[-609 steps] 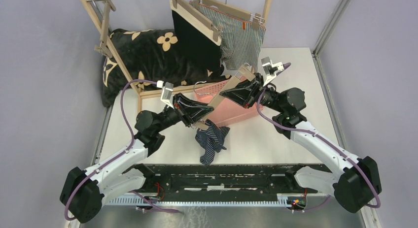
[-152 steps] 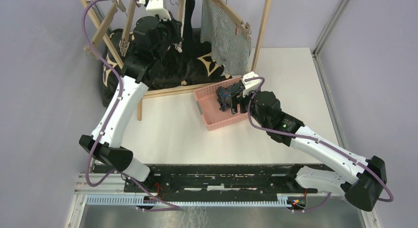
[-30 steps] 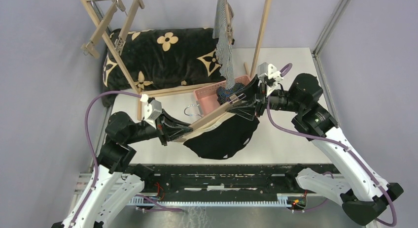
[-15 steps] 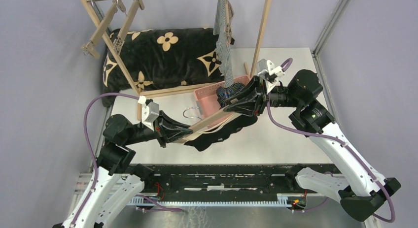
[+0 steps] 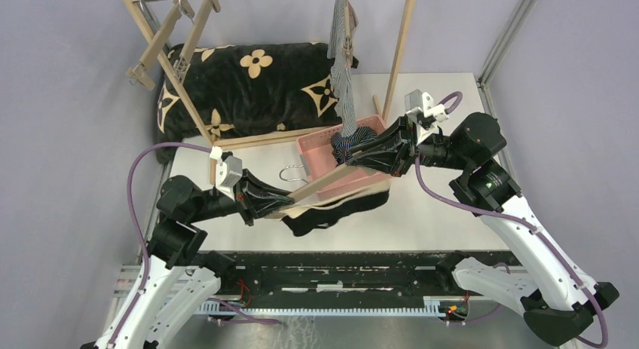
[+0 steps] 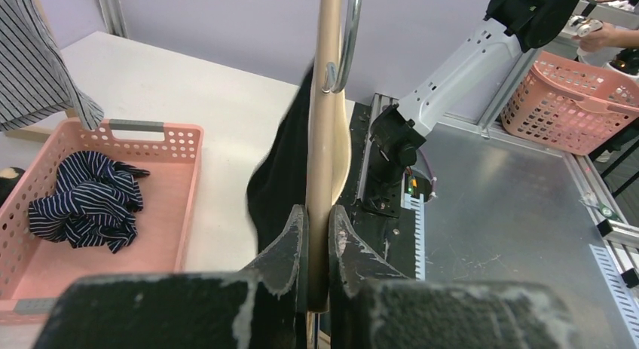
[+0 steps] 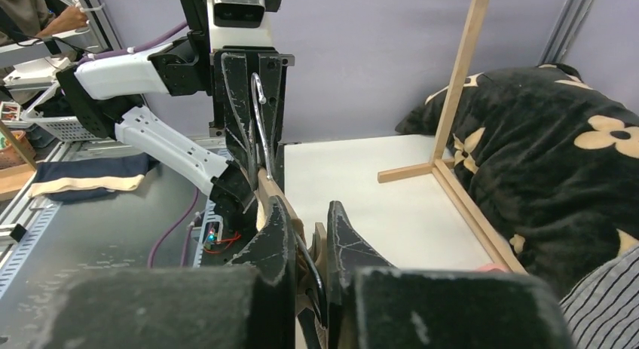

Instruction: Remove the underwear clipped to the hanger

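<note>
Drooping black cloth underwear (image 5: pixel 335 213) bunches beneath a slim, straight wooden hanger (image 5: pixel 316 188).

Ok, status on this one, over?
Left gripper shut on hanger, right gripper pinching its far clip end. Black underwear hanging under hanger, not yet free. Grey striped pair on rack; navy pair in basket. Nothing blocking.

Bright, even light — sharp pictures

The hanger (image 5: pixel 320 185) spans from left gripper (image 5: pixel 273 204) to right gripper (image 5: pixel 353 159) above the table (image 5: pixel 429 209), with the first underwear (image 5: pixel 331 212) beneath it. Behind, the basket (image 5: pixel 309 157) holds the second underwear (image 5: pixel 347 144). The third underwear (image 5: pixel 345 78) hangs on the rack (image 5: pixel 162 62) above. The blanket (image 5: pixel 249 85) lies behind-left.
</note>
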Tool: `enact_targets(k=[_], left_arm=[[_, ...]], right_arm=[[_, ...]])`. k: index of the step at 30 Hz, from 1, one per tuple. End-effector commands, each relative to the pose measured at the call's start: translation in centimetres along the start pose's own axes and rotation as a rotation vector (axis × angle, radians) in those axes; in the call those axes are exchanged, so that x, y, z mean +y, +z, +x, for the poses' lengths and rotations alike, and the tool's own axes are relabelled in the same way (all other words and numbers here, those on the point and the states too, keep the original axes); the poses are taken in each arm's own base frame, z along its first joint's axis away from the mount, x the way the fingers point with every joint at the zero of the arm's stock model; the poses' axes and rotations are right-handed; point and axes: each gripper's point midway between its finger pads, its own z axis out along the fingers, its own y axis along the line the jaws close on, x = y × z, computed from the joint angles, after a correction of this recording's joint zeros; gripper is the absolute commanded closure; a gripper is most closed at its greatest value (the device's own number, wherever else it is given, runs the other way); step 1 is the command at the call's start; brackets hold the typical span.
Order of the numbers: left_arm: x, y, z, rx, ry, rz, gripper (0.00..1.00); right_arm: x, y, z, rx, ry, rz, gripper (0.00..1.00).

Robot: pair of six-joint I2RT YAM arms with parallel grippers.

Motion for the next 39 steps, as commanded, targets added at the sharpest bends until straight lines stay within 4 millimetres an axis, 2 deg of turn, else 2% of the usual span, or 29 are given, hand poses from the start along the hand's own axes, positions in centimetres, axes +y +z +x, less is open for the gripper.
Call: enact_targets(k=[1, 6, 7, 10, 11, 13, 14, 15, 17, 19, 24, 31, 39], left_arm=[[0.6, 0.0, -1.8, -0.065, 0.007, -0.049, 0.97], [0.4, -0.1, -2.3, -0.077, 0.018, -0.053, 0.97], [0.4, -0.1, -2.4, -0.078, 0.020, -0.051, 0.97], [0.3, -0.1, -2.6, -0.084, 0.021, -0.050, 0.97], [0.4, 0.0, -2.8, -0.088, 0.023, -0.053, 0.97], [0.4, 0.0, -3.0, -0.100, 0.025, -0.058, 0.97], [0.5, -0.1, -3.2, -0.108, 0.026, -0.066, 0.97], [0.6, -0.1, -3.5, -0.119, 0.029, -0.074, 0.97], [0.9, -0.1, -3.8, -0.139, 0.030, -0.090, 0.97], [1.0, 0.1, -4.1, -0.152, 0.030, -0.084, 0.97], [0.8, 0.8, -4.3, -0.183, -0.008, -0.035, 0.97], [1.4, 1.1, -4.1, -0.291, -0.042, -0.013, 0.97], [1.7, 1.3, -4.5, -0.384, -0.082, 0.013, 0.97]], right_arm=[[0.3, 0.2, -1.0, -0.020, -0.030, -0.017, 0.99], [0.6, 0.1, -1.1, -0.028, -0.032, -0.026, 0.99], [0.4, 0.1, -1.2, -0.031, -0.031, -0.012, 0.90], [-0.8, -0.1, -1.2, -0.034, -0.029, 0.073, 0.47], [-1.4, -0.3, -1.2, -0.042, -0.028, 0.114, 0.39], [-2.9, -0.8, -1.0, -0.054, -0.019, 0.213, 0.34], [-3.9, -1.1, -0.6, -0.062, -0.006, 0.271, 0.26], [-4.5, -1.3, -0.3, -0.075, 0.003, 0.308, 0.23], [-4.9, -1.4, 0.5, -0.104, 0.017, 0.330, 0.15], [-4.7, -1.2, 0.9, -0.139, 0.036, 0.310, 0.15], [-4.3, -0.3, 1.5, -0.254, 0.070, 0.228, 0.23], [-2.4, 0.6, -0.4, -0.343, 0.074, 0.086, 0.25], [-2.1, 0.9, -1.3, -0.385, 0.091, 0.040, 0.25]])
